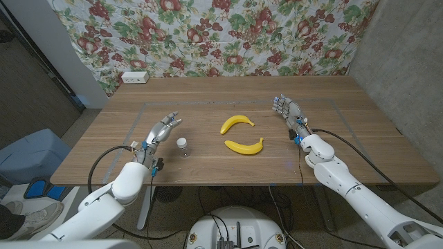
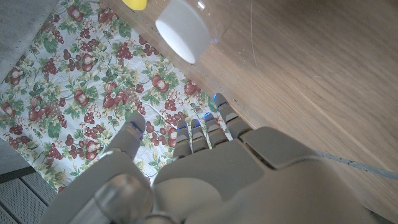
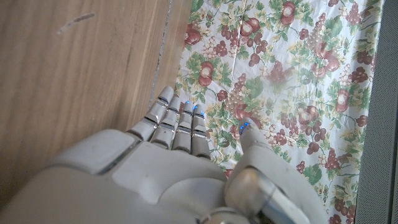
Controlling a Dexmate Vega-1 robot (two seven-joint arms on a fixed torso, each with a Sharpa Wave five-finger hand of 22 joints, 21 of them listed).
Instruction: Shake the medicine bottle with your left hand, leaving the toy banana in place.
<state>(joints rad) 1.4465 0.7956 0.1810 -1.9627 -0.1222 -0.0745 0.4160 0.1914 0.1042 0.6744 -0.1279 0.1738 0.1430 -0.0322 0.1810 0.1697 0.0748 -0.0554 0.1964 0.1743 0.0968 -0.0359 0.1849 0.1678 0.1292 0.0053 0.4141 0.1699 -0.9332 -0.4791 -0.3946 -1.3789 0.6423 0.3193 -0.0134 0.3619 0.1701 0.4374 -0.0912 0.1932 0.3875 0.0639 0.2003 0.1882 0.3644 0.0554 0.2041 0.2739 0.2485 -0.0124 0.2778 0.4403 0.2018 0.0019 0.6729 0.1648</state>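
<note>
A small clear medicine bottle (image 1: 182,146) with a white cap stands upright on the wooden table (image 1: 228,104), left of centre; its cap (image 2: 183,34) looms close in the left wrist view. Two yellow toy bananas lie near the middle: one (image 1: 236,123) farther back, one (image 1: 245,146) nearer the front. A yellow bit of banana (image 2: 134,3) peeks in beside the cap. My left hand (image 1: 160,131) is open, just left of the bottle, apart from it, holding nothing (image 2: 205,162). My right hand (image 1: 290,113) is open at the right, empty (image 3: 180,155).
A floral cloth (image 1: 221,34) hangs behind the table, with a white power strip (image 1: 134,77) at its foot on the far left. A concrete wall (image 1: 408,62) closes the right side. A blue bin (image 1: 31,153) sits on the floor at the left.
</note>
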